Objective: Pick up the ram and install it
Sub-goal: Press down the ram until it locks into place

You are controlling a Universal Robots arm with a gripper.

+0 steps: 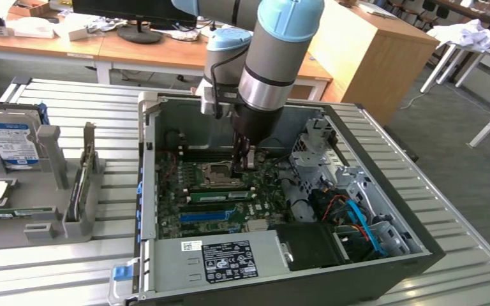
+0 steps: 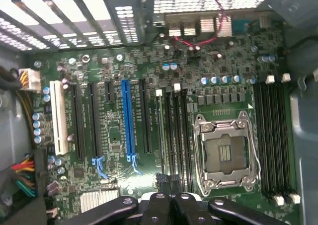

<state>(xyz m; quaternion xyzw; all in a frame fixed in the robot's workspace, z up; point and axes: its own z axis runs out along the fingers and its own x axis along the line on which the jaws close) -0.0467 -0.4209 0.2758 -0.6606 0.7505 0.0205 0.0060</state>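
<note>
The arm reaches down into the open computer case (image 1: pixel 151 191), and its fingers (image 1: pixel 247 159) are pressed together with nothing between them, hanging low over the motherboard (image 2: pixel 114 135). The ram (image 1: pixel 219 196) is not held. It stands on edge in one of the long black slots, just below and in front of the fingers; from the wrist view it reads as a thin pale-green line (image 2: pixel 160 130) running away from the fingertips towards a white clip (image 2: pixel 159 92) at the far end of the slot. The bright blue slot (image 2: pixel 127 120) lies off to one side of the fingers and the processor socket (image 2: pixel 226 153) to the other. Judging by this, the pick-up and the placing are done and the work is at the seating stage: the closed fingers look set to act as a pusher on the stick's top edge. Whether they touch it cannot be told. Finishing calls for pressure straight down along the slot, centred on the thin edge so the stick does not tilt, until the end clips close; a push off to one side could slip onto the neighbouring empty slots.
</note>
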